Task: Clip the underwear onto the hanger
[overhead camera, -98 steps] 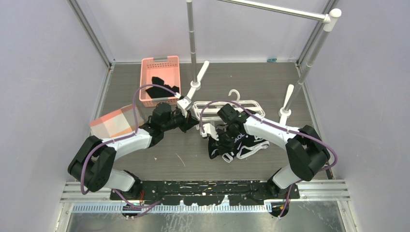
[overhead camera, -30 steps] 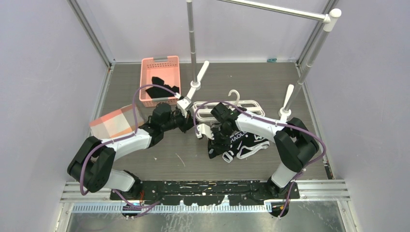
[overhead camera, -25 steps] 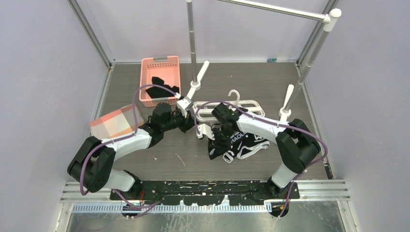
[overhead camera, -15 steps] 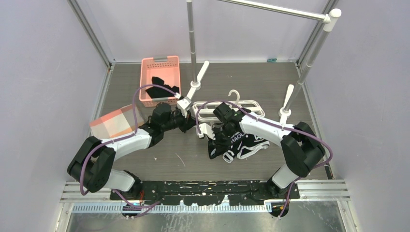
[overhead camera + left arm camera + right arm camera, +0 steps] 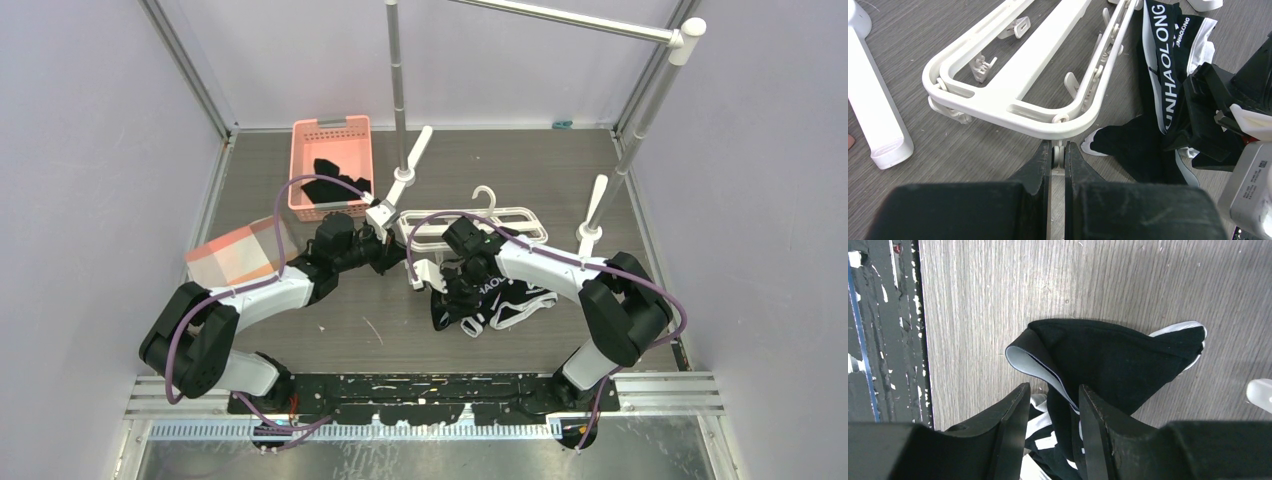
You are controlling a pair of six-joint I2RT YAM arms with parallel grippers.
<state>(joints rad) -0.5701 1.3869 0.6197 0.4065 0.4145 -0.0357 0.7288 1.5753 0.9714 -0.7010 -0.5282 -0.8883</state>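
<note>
The underwear (image 5: 503,300), black briefs with white piping and lettering, lies crumpled on the table just in front of the hanger (image 5: 520,212), a white frame held up off the table. My left gripper (image 5: 393,252) is shut on a small clip (image 5: 1059,156) at the frame's near left end (image 5: 1013,107). The lettered waistband (image 5: 1168,75) lies to the right of it. My right gripper (image 5: 458,287) is down on the left part of the underwear. Its jaws (image 5: 1052,402) stand open astride a fold of black fabric with a pale edge (image 5: 1113,360).
A pink basket (image 5: 330,165) holding plain black garments (image 5: 335,182) stands at the back left. The metal rail stand has a pole (image 5: 397,80) and white feet (image 5: 410,165) (image 5: 595,215) beside the hanger. A white foot also lies at the left (image 5: 873,115).
My right gripper has shifted slightly left and nearer over the underwear and stays low on it. My left gripper has not moved from the clip.
</note>
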